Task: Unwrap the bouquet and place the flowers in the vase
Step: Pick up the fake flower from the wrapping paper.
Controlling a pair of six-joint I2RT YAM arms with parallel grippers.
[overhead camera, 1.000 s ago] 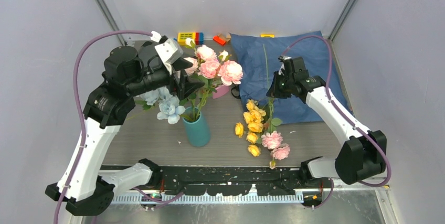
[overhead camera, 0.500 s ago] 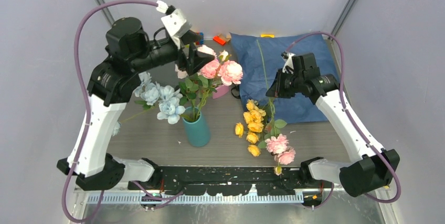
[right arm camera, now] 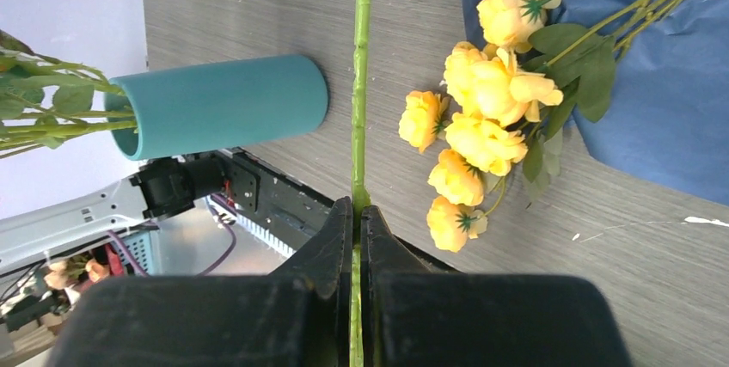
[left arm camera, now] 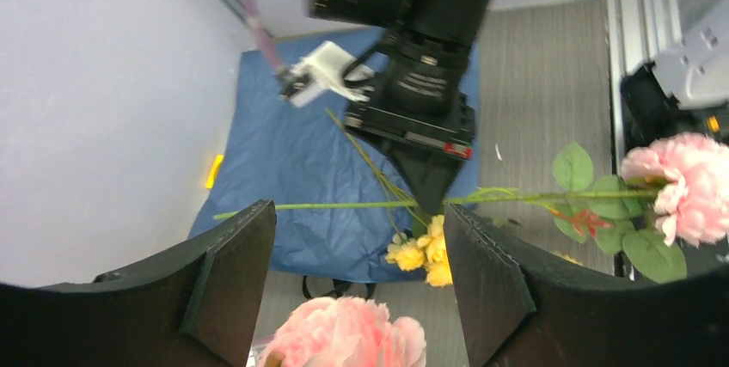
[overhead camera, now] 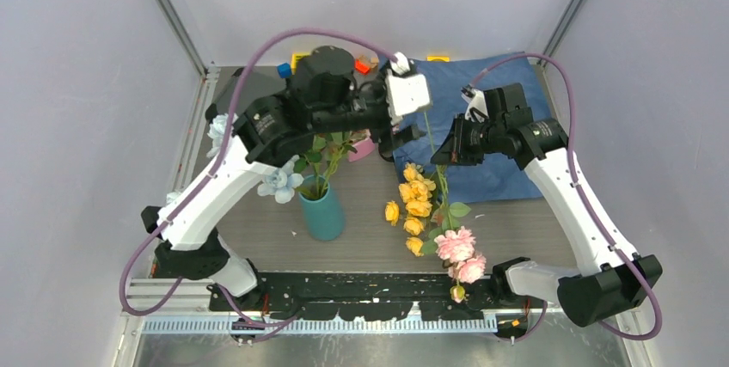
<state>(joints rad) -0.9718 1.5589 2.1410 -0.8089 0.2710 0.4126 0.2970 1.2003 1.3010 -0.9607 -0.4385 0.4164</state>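
The teal vase [overhead camera: 322, 212] stands left of centre with pale blue flowers [overhead camera: 277, 180] and green stems in it. My right gripper [overhead camera: 440, 159] is shut on the green stem [right arm camera: 361, 83] of a pink flower, whose blooms [overhead camera: 456, 247] hang by the front rail. A bunch of yellow flowers [overhead camera: 417, 204] lies on the table beside that stem. The blue paper wrap [overhead camera: 507, 118] lies flat at the back right. My left gripper [overhead camera: 402, 139] stands open above the middle, close to the right gripper. In the left wrist view the held stem [left arm camera: 344, 205] crosses beyond its fingers and a pink bloom [left arm camera: 344, 341] shows below them.
Small coloured blocks [overhead camera: 361, 64] lie along the back wall. A black ribbon [left arm camera: 331, 285] lies at the paper's left edge. The black rail [overhead camera: 361, 290] runs along the table's front edge. The left arm's purple cable [overhead camera: 258, 66] arcs high over the vase.
My left arm has swung from behind and left of the vase to the right, toward the held stem. My right gripper has lifted the pink flower higher.
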